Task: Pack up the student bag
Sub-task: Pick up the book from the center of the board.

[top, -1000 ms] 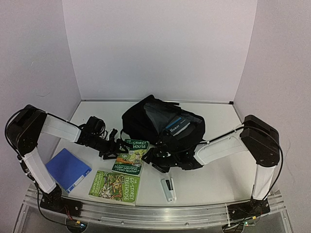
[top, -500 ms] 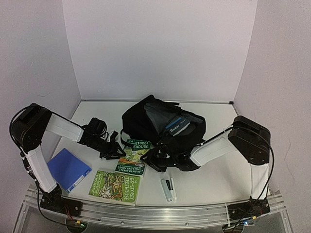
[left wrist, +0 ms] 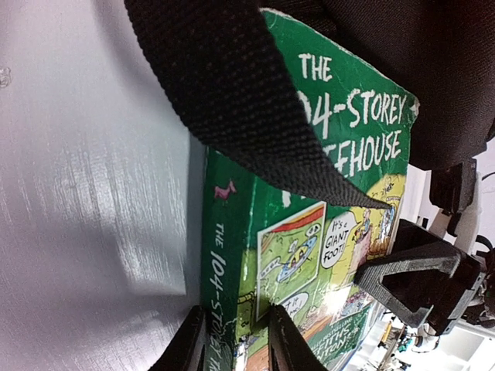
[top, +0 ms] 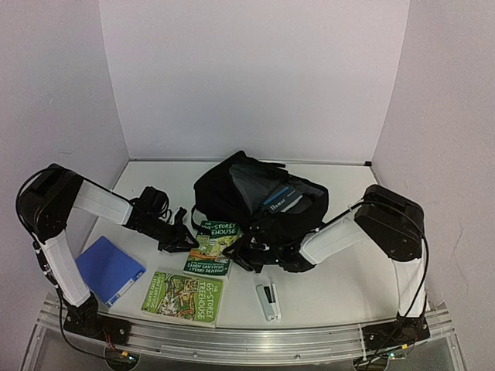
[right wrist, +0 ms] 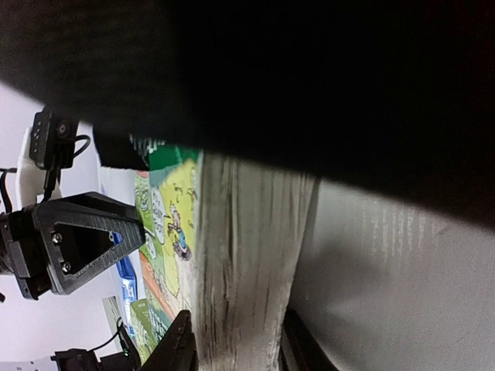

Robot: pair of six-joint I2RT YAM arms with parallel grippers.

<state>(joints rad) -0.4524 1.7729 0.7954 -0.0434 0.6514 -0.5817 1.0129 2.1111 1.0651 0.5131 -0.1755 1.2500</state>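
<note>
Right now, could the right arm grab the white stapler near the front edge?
Probably not yet: the right gripper is clamped on the green book at its page edge, opposite the left gripper. The stapler lies uncovered close by, so after letting go it looks reachable.

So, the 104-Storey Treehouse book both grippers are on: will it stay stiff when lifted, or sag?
Probably stiff: the 104-Storey Treehouse book shows a thick page block, pinched at opposite edges by left gripper and right gripper. Its glossy cover may slip. The bag strap lying over it could drag.
</note>
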